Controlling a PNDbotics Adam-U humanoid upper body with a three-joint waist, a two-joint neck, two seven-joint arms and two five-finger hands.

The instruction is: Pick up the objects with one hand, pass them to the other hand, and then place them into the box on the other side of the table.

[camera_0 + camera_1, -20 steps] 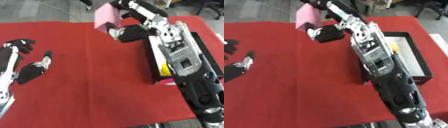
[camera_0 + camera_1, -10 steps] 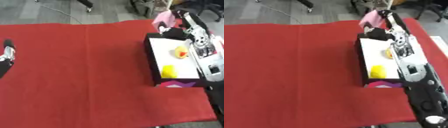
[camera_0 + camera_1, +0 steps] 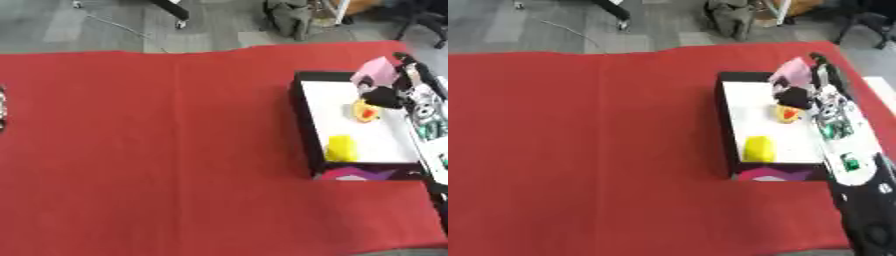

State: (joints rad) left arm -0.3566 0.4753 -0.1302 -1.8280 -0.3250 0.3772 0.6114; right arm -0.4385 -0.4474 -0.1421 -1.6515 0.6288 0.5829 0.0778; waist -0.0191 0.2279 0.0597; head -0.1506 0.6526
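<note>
A black-rimmed box with a white floor stands at the right end of the red table. Inside lie a yellow block and a small yellow and red thing. My right hand reaches in along the box's right side and hangs over its far end. It is shut on a pink object, held between fingers and thumb just above the box's far right corner. A dark sliver of my left hand shows at the left edge of the left eye view.
The red cloth covers the table, with a fold line running front to back left of centre. Past the far edge is grey floor with chair legs and a dark bag. The box's front face is patterned pink.
My right hand has carried the pink object from the table's far middle to over the box's far end. The view has shifted, and my left hand has slid almost out at the left.
</note>
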